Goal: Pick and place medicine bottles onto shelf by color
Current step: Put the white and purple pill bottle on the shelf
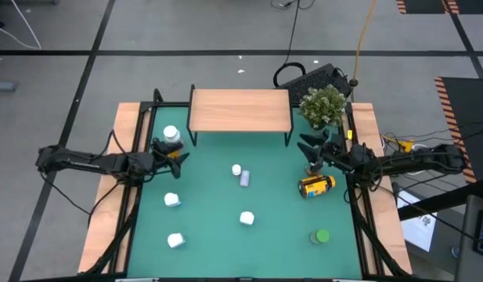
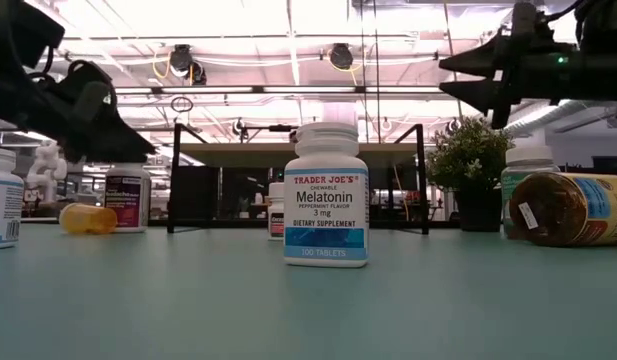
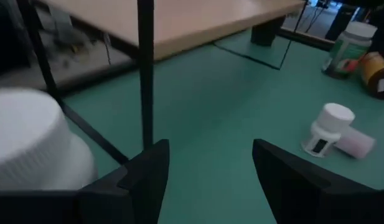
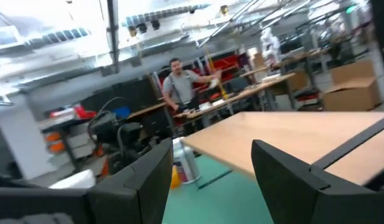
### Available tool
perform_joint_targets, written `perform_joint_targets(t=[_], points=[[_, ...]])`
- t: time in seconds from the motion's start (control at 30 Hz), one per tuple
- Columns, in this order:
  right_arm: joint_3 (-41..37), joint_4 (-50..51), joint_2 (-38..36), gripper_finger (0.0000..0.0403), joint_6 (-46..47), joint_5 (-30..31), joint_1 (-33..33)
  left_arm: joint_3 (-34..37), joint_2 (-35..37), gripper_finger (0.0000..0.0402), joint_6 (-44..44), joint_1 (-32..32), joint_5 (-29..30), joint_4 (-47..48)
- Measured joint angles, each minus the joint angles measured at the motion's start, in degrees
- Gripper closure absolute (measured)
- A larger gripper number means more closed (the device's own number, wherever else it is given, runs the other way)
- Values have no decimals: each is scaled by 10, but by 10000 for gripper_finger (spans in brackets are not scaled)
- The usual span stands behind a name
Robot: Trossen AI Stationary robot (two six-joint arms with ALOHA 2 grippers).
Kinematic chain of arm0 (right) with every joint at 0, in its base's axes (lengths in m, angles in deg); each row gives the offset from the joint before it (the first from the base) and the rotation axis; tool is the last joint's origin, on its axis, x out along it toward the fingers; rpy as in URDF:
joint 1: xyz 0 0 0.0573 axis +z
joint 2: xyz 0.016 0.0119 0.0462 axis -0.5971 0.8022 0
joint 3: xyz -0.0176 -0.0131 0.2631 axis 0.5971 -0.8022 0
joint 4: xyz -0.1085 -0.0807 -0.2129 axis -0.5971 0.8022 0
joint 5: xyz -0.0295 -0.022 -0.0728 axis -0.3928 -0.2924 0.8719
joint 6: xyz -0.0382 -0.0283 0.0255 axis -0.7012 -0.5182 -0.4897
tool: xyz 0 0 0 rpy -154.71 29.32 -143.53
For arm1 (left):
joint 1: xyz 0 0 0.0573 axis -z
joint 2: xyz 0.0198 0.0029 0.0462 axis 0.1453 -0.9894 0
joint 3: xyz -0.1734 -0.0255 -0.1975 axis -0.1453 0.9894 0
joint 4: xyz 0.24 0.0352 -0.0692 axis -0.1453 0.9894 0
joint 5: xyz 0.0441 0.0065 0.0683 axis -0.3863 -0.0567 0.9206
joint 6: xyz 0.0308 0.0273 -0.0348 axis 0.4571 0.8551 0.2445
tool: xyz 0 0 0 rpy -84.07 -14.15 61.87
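The shelf (image 1: 241, 110) stands at the table's far middle, its wood top bare. Medicine bottles are scattered on the green top: a white one (image 1: 171, 135) at the far left, an upright white one (image 1: 236, 169) beside a lying one (image 1: 244, 179), three white ones (image 1: 172, 200) (image 1: 246, 218) (image 1: 175, 240) nearer, an amber one with a yellow lid (image 1: 315, 186) on its side, and a green one (image 1: 322, 236). My left gripper (image 1: 181, 152) hovers open just near of the far-left bottle (image 3: 36, 146). My right gripper (image 1: 306, 146) hovers open beyond the amber bottle, facing the shelf (image 4: 285, 137).
A potted plant (image 1: 323, 106) stands at the shelf's right end, close behind my right gripper. The shelf's black legs (image 3: 145, 74) rise just ahead of my left gripper. A person (image 4: 179, 81) shows in the room beyond the table.
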Motion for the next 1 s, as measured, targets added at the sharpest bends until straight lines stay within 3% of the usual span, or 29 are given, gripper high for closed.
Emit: perform_joint_targets(t=[0.1, 0.27, 0.43, 0.53, 0.7, 0.8, 0.9, 1.0], points=[[5, -24, -1, 190, -45, 40, 13, 0, -16, 167, -24, 0, -33, 0], [47, 4, -1, 191, -174, 48, 4, 0, -29, 167, -42, 0, -44, -6], [159, 11, -4, 191, -414, 70, -24, 0, -26, 167, -5, 0, -26, -100], [244, 71, -3, 191, -475, 34, -41, 0, -26, 167, 38, 0, -22, -145], [311, 216, 8, 191, -330, -79, -58, -6, -26, 167, 75, -1, 87, -166], [311, 301, 9, 190, -275, -112, -59, -36, -27, 167, 108, -4, 108, -146], [311, 368, 2, 190, -200, -114, -59, -83, -32, 167, 104, -10, 110, -56], [311, 438, -11, 190, -138, -158, -59, -139, -44, 167, 57, -13, 113, 72]])
